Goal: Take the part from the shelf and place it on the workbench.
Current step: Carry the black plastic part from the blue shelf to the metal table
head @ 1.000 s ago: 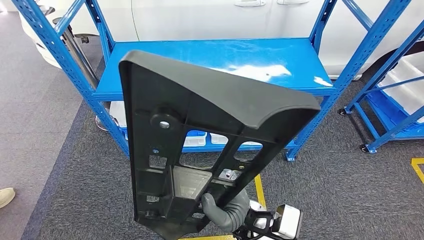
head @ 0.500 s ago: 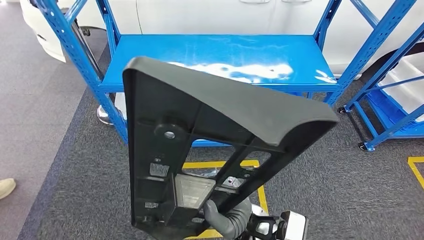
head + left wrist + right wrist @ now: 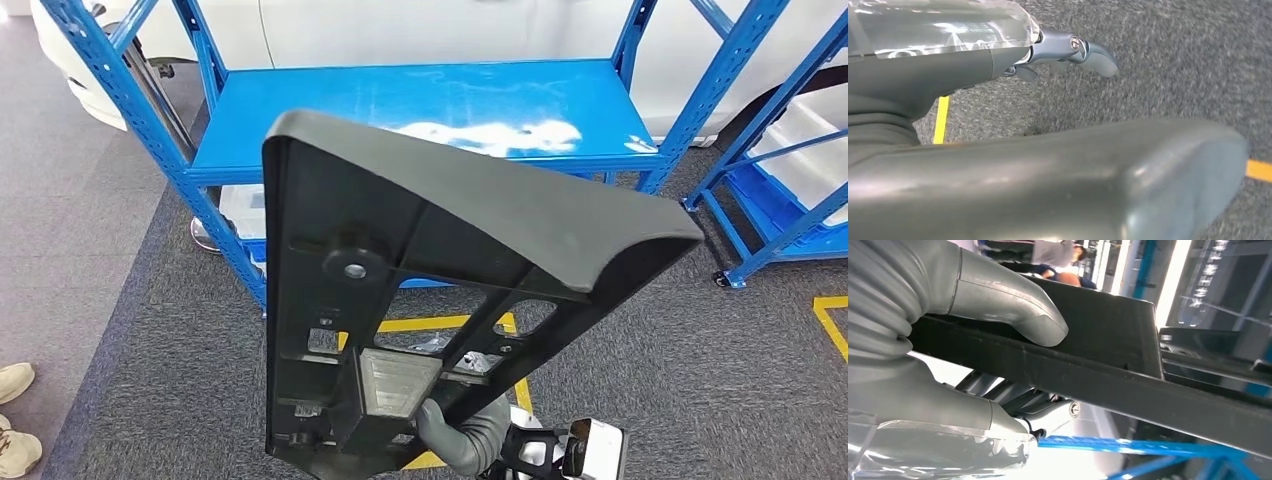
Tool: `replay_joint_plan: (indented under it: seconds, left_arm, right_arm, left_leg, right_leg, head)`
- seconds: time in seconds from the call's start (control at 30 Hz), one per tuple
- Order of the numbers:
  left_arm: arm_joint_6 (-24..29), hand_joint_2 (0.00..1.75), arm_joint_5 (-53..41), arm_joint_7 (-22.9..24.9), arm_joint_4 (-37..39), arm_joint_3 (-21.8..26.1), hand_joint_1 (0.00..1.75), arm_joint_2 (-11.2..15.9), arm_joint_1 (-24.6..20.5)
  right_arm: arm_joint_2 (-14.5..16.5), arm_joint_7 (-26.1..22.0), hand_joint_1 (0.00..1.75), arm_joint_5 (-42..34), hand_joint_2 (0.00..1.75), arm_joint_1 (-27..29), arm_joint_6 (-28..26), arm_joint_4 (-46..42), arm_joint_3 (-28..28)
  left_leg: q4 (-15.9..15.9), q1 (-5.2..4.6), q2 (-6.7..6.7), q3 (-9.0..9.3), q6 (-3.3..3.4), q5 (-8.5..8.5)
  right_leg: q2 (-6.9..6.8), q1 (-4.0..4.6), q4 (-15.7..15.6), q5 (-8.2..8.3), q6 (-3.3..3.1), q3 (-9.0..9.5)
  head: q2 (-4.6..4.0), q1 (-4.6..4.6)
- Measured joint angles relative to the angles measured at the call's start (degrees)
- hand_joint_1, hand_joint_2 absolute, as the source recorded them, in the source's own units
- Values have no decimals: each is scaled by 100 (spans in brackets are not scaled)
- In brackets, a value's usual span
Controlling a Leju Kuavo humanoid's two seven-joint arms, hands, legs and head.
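The part (image 3: 420,260) is a large black plastic panel, ribbed on the side facing me, and it stands upright close in front of me in the head view. My right hand (image 3: 465,435) grips it from below at its lower edge. In the right wrist view the grey thumb (image 3: 1013,305) presses on a black rib of the part (image 3: 1148,395). My left hand (image 3: 973,55) has its fingers (image 3: 1093,52) stretched out over the carpet. Its thumb lies alongside, with carpet showing between it and the fingers.
A blue metal shelf (image 3: 420,105) with a bare top board stands ahead, a white car behind it. White bins (image 3: 245,210) sit on its lower level. A second blue rack (image 3: 790,170) stands at right. Yellow floor tape (image 3: 440,322) crosses the grey carpet. A person's shoes (image 3: 15,400) are at far left.
The whole view has shifted, so the camera moved; the shelf sits slightly differently and a second shoe has come into view. The part stays in my right hand, a little further right.
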Motion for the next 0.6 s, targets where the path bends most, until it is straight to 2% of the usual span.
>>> replay_joint_plan:
  seconds: [0.03,0.1,0.13,0.17,0.2,0.23,0.3,0.33,0.37,0.43,0.47,0.5,0.53,0.57,0.6]
  left_arm:
    - [18,0,-16,19,0,-1,0,4,-2]
    - [73,0,-48,61,0,-3,0,6,6]
    - [101,0,-57,82,0,-3,0,9,13]
    - [123,0,-74,103,0,-3,0,13,21]
    - [136,0,-101,116,0,-4,0,21,25]
    - [146,0,-135,123,0,-8,0,34,28]
    - [161,0,-207,120,2,-22,0,72,35]
    - [164,0,-231,115,4,-31,0,89,38]
    - [166,0,-247,111,5,-38,0,103,36]
    - [166,0,-264,107,7,-47,0,115,27]
    - [166,0,-273,106,7,-50,0,124,19]
    - [166,0,-285,106,7,-54,0,134,16]
    - [166,0,-303,109,7,-59,0,146,13]
    - [173,0,-326,121,7,-67,0,165,13]
    - [197,0,-355,152,7,-78,0,190,17]
  right_arm:
    - [0,-1,175,11,175,-19,2,-17,-10]
    - [-2,-1,175,45,175,-35,-30,-58,-26]
    - [-3,-1,175,65,175,-32,-61,-76,-31]
    - [-7,-1,175,89,175,-30,-105,-100,-34]
    - [-14,-1,175,113,175,-30,-159,-127,-36]
    - [-22,-1,175,138,175,-30,-229,-163,-36]
    - [-43,-1,175,181,175,-32,-366,-241,-36]
    - [-50,-1,175,201,175,-32,-412,-275,-36]
    - [-58,-1,175,217,175,-30,-438,-304,-35]
    - [-75,-1,175,237,175,-21,-457,-353,-36]
    - [-86,-1,175,244,175,-13,-471,-379,-37]
    - [-98,-1,175,255,175,-7,-507,-408,-38]
    - [-109,-1,175,270,175,0,-562,-439,-39]
    - [-123,-1,175,291,175,10,-635,-469,-39]
    - [-140,-1,175,310,175,21,-719,-498,-38]
  left_leg:
    - [282,5,-8,-122,-16,-179]
    - [1085,9,-17,-470,-45,-568]
    - [1379,10,-18,-594,-54,-659]
    - [1482,11,-19,-628,-58,-644]
    - [1341,13,-26,-544,-55,-518]
    - [983,20,-66,-355,-47,-315]
    - [176,45,-296,50,-21,-24]
    - [-76,53,-392,169,-8,33]
    - [-173,54,-446,209,7,27]
    - [-195,54,-351,206,54,45]
    - [-211,60,-291,207,86,62]
    - [-231,68,-228,207,121,78]
    - [-248,73,-163,204,152,91]
    - [-251,61,-102,198,169,93]
    - [-250,53,-36,190,181,92]
  right_leg:
    - [19,-11,-20,23,-22,1]
    - [71,-4,-19,41,-44,-24]
    - [105,-1,-11,45,-46,-33]
    - [146,-1,1,46,-44,-40]
    - [191,-2,16,45,-39,-43]
    - [242,-3,34,40,-31,-42]
    - [342,7,84,26,8,-68]
    - [392,11,107,27,41,-97]
    - [442,11,121,36,77,-129]
    - [547,-3,127,60,152,-178]
    - [526,-4,162,35,183,-203]
    - [442,-2,286,-51,214,-267]
    - [318,-5,536,-203,243,-384]
    - [176,-8,896,-396,269,-553]
    - [92,-17,1318,-587,293,-755]
  head:
    - [0,1]
    - [0,0]
    - [0,0]
    - [0,-1]
    - [0,-1]
    - [0,0]
    - [0,1]
    - [0,1]
    - [0,1]
    - [0,0]
    - [0,0]
    - [0,1]
    - [0,1]
    - [0,2]
    - [0,2]
